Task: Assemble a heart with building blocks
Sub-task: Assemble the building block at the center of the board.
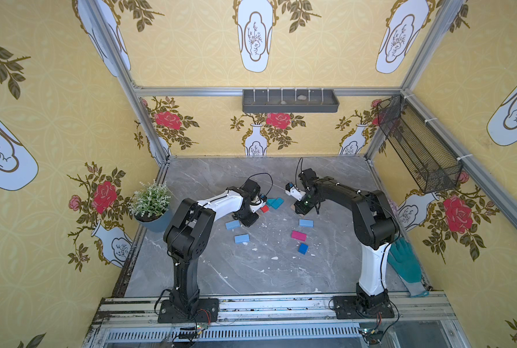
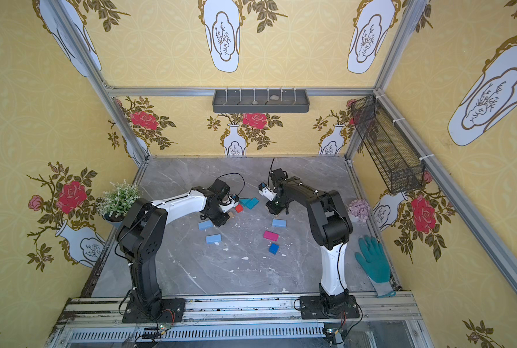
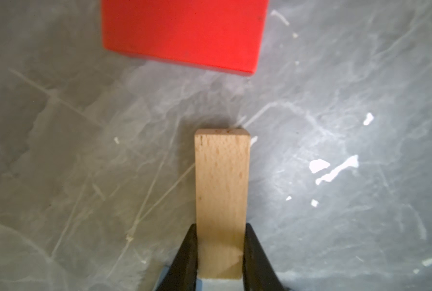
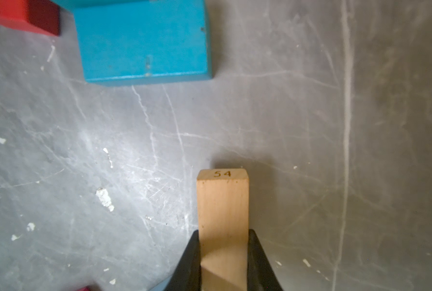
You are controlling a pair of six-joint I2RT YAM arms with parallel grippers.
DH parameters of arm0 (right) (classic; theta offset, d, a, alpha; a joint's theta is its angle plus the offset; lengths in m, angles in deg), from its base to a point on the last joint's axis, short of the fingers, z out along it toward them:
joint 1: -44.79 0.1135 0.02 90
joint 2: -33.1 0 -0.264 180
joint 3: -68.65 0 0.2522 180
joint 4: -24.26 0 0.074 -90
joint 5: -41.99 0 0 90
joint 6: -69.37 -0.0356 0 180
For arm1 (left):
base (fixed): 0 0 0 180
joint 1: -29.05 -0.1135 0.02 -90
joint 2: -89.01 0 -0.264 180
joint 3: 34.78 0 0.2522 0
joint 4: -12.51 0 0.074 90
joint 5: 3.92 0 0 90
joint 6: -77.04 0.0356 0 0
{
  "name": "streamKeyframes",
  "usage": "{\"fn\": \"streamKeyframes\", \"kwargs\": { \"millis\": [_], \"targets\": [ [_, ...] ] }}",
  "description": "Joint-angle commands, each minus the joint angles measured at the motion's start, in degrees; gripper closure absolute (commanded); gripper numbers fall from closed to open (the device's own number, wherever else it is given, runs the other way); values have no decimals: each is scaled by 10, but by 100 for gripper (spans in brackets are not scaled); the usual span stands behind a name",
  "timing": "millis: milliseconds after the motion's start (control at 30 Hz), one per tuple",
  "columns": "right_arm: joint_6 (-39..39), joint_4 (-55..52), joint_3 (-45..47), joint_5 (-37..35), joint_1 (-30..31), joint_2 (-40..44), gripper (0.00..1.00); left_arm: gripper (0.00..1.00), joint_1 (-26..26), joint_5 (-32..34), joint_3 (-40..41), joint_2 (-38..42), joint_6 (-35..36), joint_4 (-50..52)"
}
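My left gripper is shut on a tan wood block, held low over the grey table just short of the red block. My right gripper is shut on a second tan block marked 54, near a teal block. In a top view the two teal blocks and the red block lie between the left gripper and the right gripper. Light-blue blocks, a magenta block and a dark-blue cube lie loose nearer the front. No heart outline shows.
A potted plant stands at the table's left edge and a teal glove lies at the right edge. A pink flower ball sits behind the right arm. A mesh basket and a grey shelf tray hang on the walls.
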Motion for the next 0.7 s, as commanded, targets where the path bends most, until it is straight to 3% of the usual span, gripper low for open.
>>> {"fn": "streamKeyframes", "kwargs": {
  "millis": [0,667],
  "targets": [
    [-5,-4,-9,5,0,-8,86,77,-1,2,-13,-13,-2,-2],
    [-8,-9,-24,13,1,-23,87,77,-2,-2,-74,-67,2,4]
  ]
}}
